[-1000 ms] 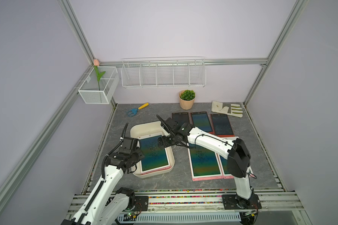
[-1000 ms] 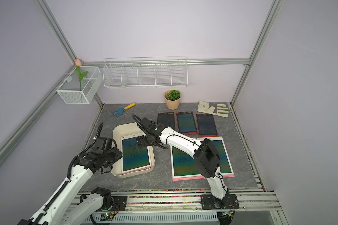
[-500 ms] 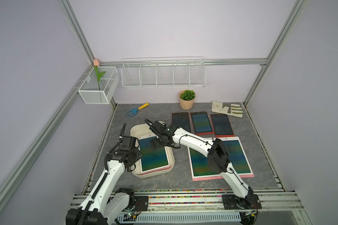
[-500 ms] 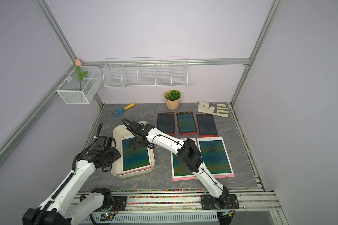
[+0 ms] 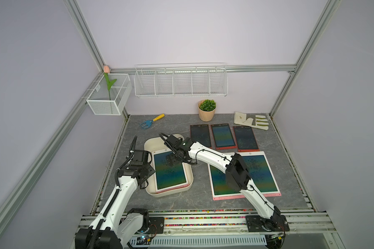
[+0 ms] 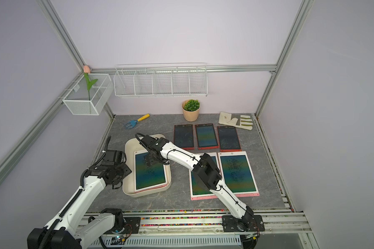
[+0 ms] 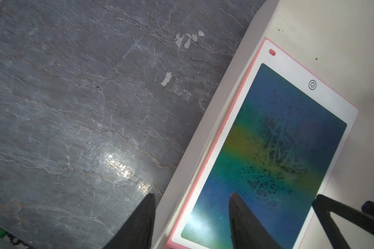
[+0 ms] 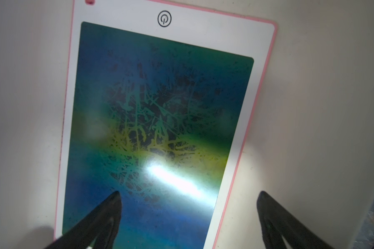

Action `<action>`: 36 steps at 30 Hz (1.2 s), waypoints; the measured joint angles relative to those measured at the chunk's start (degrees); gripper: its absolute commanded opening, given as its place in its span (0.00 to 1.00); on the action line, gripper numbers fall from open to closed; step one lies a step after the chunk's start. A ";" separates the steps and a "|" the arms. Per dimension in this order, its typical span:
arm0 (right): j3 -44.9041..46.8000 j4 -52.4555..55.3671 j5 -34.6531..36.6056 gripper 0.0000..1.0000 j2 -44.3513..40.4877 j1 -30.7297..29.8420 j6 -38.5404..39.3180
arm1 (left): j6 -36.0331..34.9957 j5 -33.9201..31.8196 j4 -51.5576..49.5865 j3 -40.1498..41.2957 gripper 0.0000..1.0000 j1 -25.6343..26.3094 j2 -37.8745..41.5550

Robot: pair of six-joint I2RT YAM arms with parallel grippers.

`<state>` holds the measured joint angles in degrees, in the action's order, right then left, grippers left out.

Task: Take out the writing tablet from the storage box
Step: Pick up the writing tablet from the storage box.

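The storage box [image 5: 148,147] is a cream bin on the grey table, left of centre in both top views. Flat inside it lies the writing tablet [image 5: 171,172], white-framed with a pink edge and a blue-green screen. My right gripper [image 8: 189,193] hangs open low over the tablet's far half [image 5: 171,160]; one finger is over the screen, the other over the box floor past the tablet's [image 8: 160,97] pink edge. My left gripper [image 7: 192,194] is open and straddles the box's left wall [image 7: 194,151]: one finger is outside over the table, the other over the tablet [image 7: 279,140].
Two large pink tablets [image 5: 260,172] lie right of the box, one partly under my right arm. Three small red tablets [image 5: 222,135] sit behind them. A plant pot [image 5: 207,110], glove [image 5: 251,120] and blue rake [image 5: 151,121] line the back; a wire basket [image 5: 108,97] and rack [image 5: 180,80] hang above.
My right gripper has moved from the box's far right rim leftward and down over the tablet. The left gripper's jaws have spread wider at the box's left wall.
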<state>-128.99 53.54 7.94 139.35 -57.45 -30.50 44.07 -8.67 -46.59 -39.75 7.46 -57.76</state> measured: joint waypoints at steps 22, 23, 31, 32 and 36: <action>-0.59 -5.05 7.54 0.93 5.01 0.39 -11.08 | -4.07 4.22 9.25 4.44 0.42 -4.48 -6.38; -0.46 -5.42 8.26 0.93 5.01 0.39 -11.93 | -4.09 4.46 9.60 4.74 0.40 -4.48 -6.29; 0.44 -6.95 14.47 0.92 5.01 0.00 -16.02 | -4.28 5.99 11.23 6.12 0.37 -4.52 -6.47; 0.44 -6.95 14.71 0.92 5.01 0.00 -16.33 | -4.28 6.10 11.32 6.12 0.37 -4.52 -6.58; 0.46 -7.32 13.64 0.92 5.16 0.09 -16.94 | -4.28 6.29 11.72 6.14 0.36 -4.52 -7.04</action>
<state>-128.53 46.22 21.58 144.51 -57.36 -47.44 39.79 -2.37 -34.87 -33.61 2.94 -64.79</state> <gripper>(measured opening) 0.925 0.366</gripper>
